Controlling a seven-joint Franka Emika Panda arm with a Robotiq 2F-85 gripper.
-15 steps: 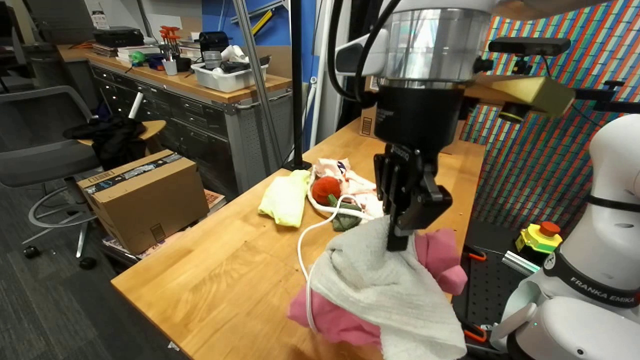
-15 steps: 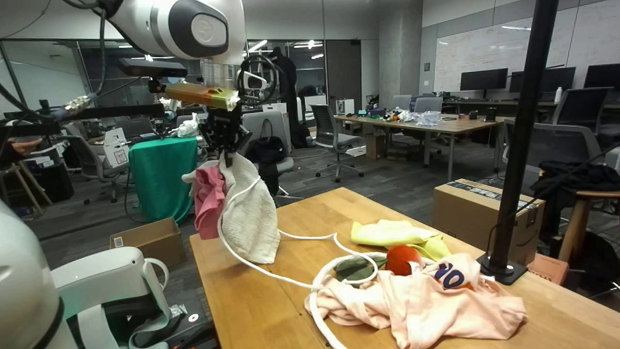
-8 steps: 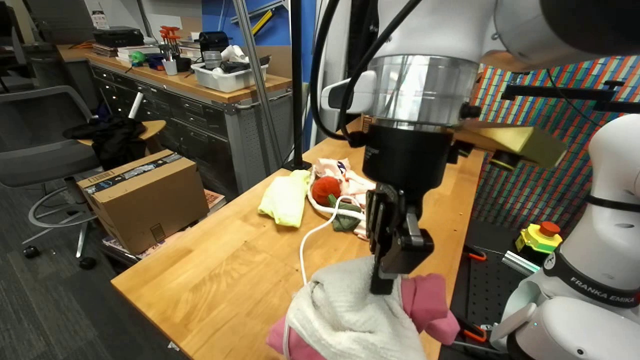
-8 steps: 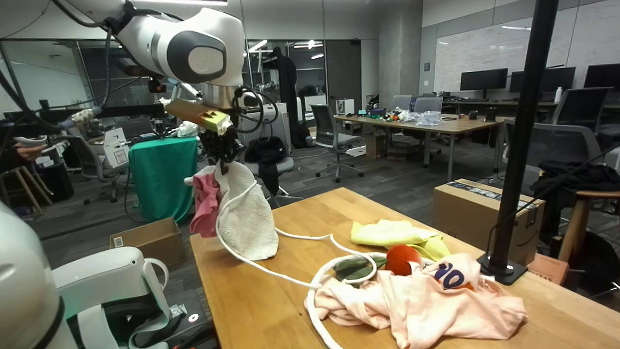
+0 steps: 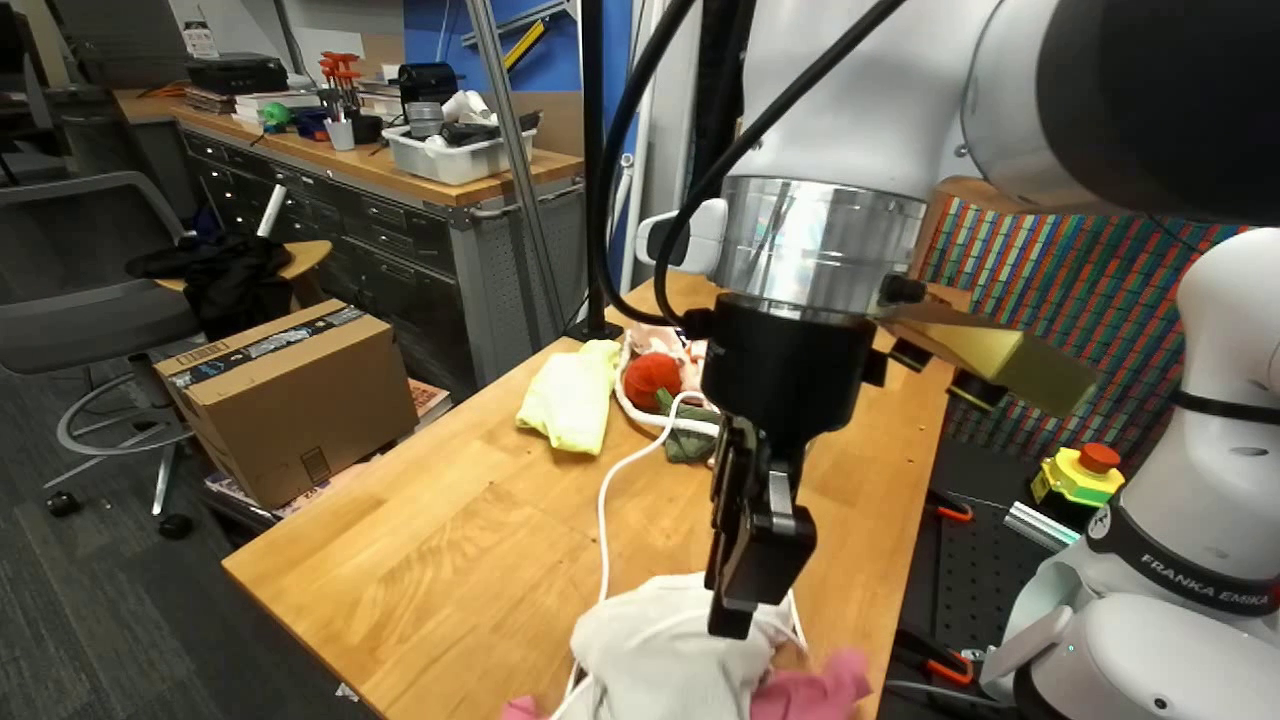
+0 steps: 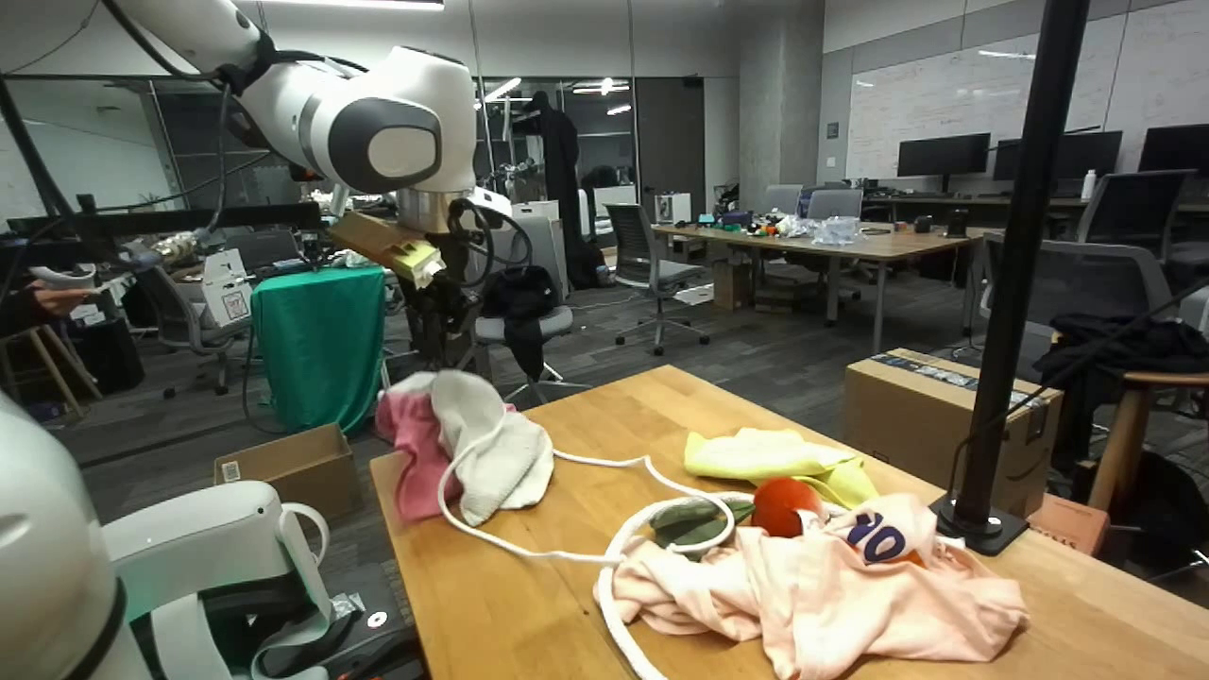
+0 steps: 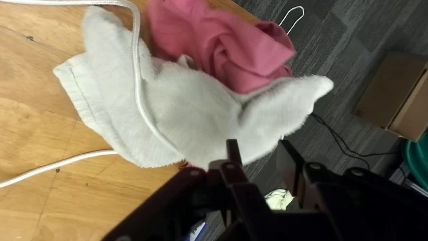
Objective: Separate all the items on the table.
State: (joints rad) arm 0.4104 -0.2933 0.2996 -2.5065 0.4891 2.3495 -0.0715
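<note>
My gripper (image 7: 256, 142) stands open above the table's (image 5: 480, 530) corner, with floor showing between its fingers. Just below the fingertips, the white-grey cloth (image 7: 190, 110) slumps on top of a deep pink cloth (image 7: 227, 43), both partly over the edge. A white rope (image 7: 136, 60) runs across the white-grey cloth and loops on to the other items. In an exterior view, that rope circles the green object (image 6: 689, 526) beside the red ball (image 6: 784, 507). The pinkish-beige cloth (image 6: 822, 604) lies crumpled against them. Behind the ball is the yellow cloth (image 6: 756, 453), close to it.
A black pole (image 6: 1011, 283) rises from the table near the pinkish-beige cloth. On the floor stand a closed cardboard box (image 5: 290, 400) and an open one (image 6: 297, 472). The robot's base (image 5: 1180, 560) is beside the table's long edge.
The arm came lower and its jaws parted. The white-grey cloth, pink cloth and rope stretch, hanging from the gripper before, dropped onto the table corner. The other items stayed put.
</note>
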